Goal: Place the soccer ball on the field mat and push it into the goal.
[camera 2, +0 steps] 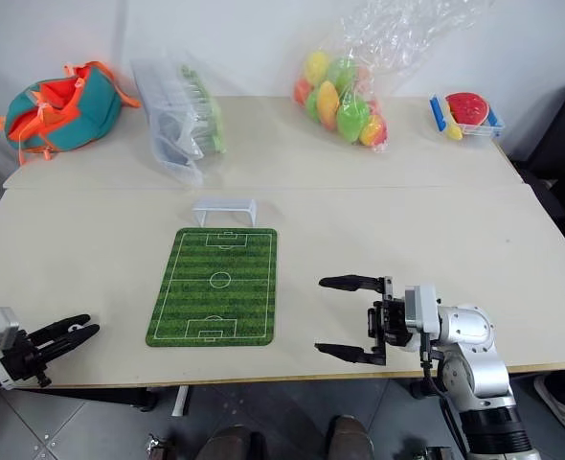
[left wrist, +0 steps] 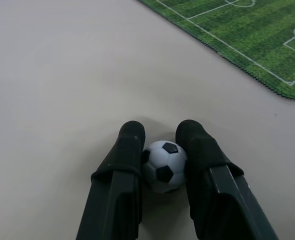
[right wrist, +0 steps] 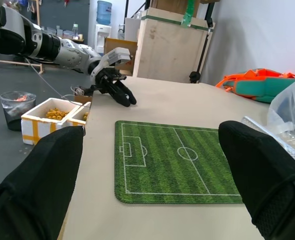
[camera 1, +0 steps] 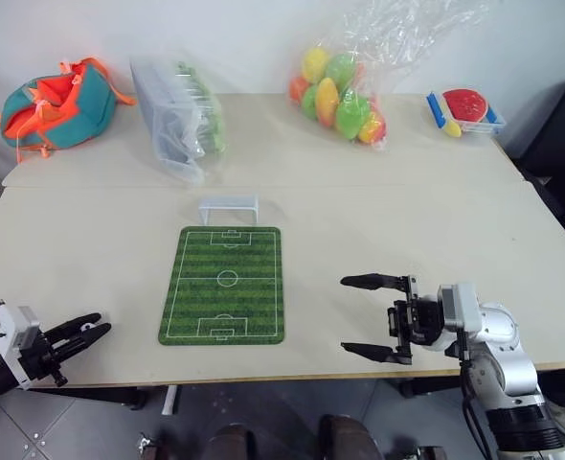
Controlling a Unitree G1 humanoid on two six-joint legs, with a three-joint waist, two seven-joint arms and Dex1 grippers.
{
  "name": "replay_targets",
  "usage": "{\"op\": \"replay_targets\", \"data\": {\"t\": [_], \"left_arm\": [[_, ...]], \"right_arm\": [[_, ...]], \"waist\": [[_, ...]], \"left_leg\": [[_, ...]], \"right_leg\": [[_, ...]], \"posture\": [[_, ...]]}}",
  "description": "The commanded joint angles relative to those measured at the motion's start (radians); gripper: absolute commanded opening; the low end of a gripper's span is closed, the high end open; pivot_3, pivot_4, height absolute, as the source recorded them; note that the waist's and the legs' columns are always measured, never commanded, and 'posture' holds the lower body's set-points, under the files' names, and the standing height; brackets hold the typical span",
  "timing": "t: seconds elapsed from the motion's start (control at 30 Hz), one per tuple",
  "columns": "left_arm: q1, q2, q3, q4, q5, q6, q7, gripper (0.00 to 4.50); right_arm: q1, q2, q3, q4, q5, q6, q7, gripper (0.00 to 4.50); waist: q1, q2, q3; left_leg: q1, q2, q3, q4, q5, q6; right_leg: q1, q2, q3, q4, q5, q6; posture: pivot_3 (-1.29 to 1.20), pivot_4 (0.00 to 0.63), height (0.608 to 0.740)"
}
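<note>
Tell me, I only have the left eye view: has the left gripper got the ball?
Observer: Yes. In the left wrist view the ball sits between the left gripper fingers, and both touch it.
Operator: Is it lifted?
Observer: I cannot tell. It is over bare table, short of a corner of the mat.
Operator: Anything near that arm to watch?
Observer: The right wrist view shows a white box of yellow pieces on the floor, just past that table edge.
</note>
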Motion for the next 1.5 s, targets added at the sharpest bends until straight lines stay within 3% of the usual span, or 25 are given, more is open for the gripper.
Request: {"op": "replay_targets", "data": {"t": [0.03,0.23,0.37,0.57,0.8,1.2,1.5], "left_arm": [[-0.054,0.016,-0.039,-0.240,-0.089,0.086,-0.037,0.87],[-0.185,0.038,-0.161,-0.415,-0.083,0.135,-0.089,0.87],[-0.324,-0.012,-0.355,-0.434,-0.006,0.117,-0.142,0.87],[-0.335,-0.045,-0.463,-0.391,0.077,0.045,-0.167,0.87],[-0.337,-0.080,-0.504,-0.336,0.119,0.007,-0.146,0.87],[-0.340,-0.136,-0.550,-0.296,0.158,-0.016,-0.133,0.87],[-0.337,-0.143,-0.552,-0.272,0.160,-0.030,-0.128,0.87]], "right_arm": [[0.004,-0.029,-0.042,-0.028,0.016,-0.008,-0.003,4.50],[0.032,-0.100,-0.072,-0.026,0.048,0.028,0.048,4.50],[0.068,-0.118,-0.085,-0.069,0.077,0.056,0.048,4.50],[0.123,-0.077,-0.052,-0.177,0.062,0.062,-0.028,4.50],[0.117,-0.001,-0.035,-0.216,0.025,0.067,-0.164,4.50],[0.162,-0.098,-0.091,-0.179,0.003,0.061,-0.136,4.50],[0.148,-0.107,-0.100,-0.189,0.010,0.078,-0.161,4.50]], "waist": [[0.010,0.000,0.000],[0.022,0.003,0.001],[0.023,0.005,0.002],[0.019,0.005,0.002],[0.026,0.005,0.003],[0.038,0.005,0.003],[0.044,0.005,0.003]], "left_leg": [[-0.001,0.000,0.000,0.001,0.000,0.000],[-0.001,0.000,0.000,0.003,-0.001,0.000],[-0.001,0.000,0.001,0.003,-0.001,0.000],[-0.001,0.003,0.003,0.003,-0.001,0.000],[-0.001,0.004,0.003,0.004,-0.001,0.000],[-0.001,0.004,0.003,0.004,-0.001,0.000],[-0.001,0.004,0.004,0.004,-0.001,0.000]], "right_leg": [[0.000,0.000,0.000,0.000,0.000,0.000],[0.000,0.001,0.000,-0.001,0.001,-0.001],[0.000,0.002,0.000,-0.001,0.001,-0.001],[0.000,0.004,0.002,-0.001,0.001,-0.001],[0.000,0.005,0.003,-0.002,0.002,-0.001],[0.000,0.005,0.002,-0.002,0.002,-0.001],[0.000,0.006,0.002,-0.002,0.002,-0.001]], "posture": [[0.00,0.150,0.740],[0.00,0.150,0.740],[0.00,0.150,0.740],[0.00,0.150,0.740],[0.00,0.150,0.740],[0.00,0.150,0.740],[0.00,0.150,0.740]]}}
